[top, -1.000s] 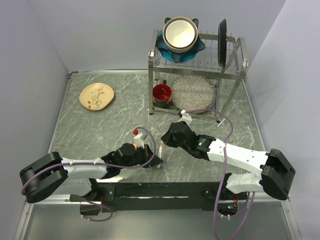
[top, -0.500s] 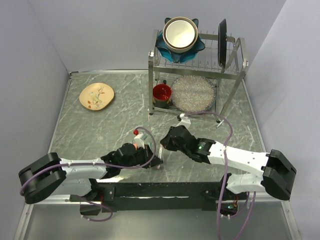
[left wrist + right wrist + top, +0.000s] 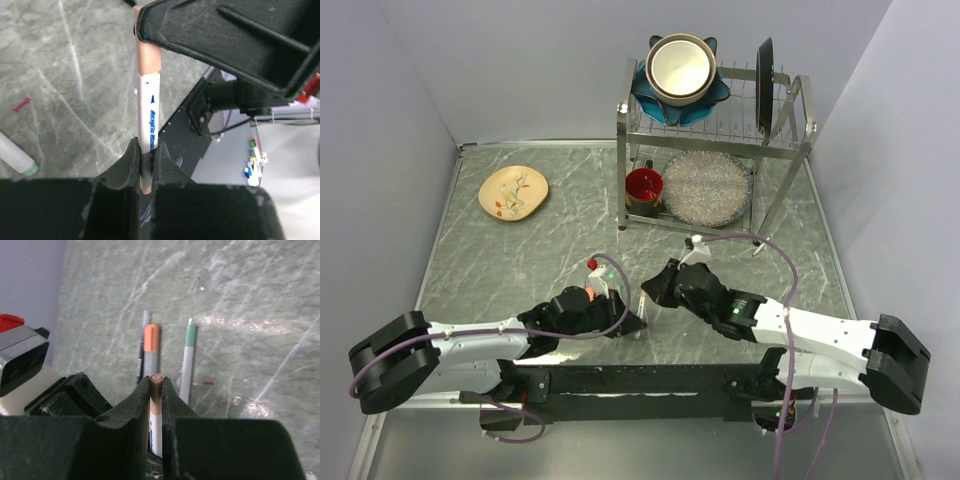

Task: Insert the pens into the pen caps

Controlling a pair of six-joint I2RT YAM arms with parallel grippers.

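Out in front of the dish rack (image 3: 621, 170), the left gripper (image 3: 145, 152) is clamping a white marker pen (image 3: 149, 115), and the right gripper (image 3: 156, 390) is pinching the salmon cap (image 3: 148, 57) sitting on that pen's tip.

4 pens (image 3: 150, 347), 2 bowls (image 3: 680, 65), 3 plates (image 3: 513, 191) and 1 red cup (image 3: 643, 186).

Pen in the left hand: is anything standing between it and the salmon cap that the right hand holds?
Nothing visible does. The white pen, clamped in the left hand, runs straight into the salmon cap gripped by the right hand; the two already meet, with no gap and no other thing between them.
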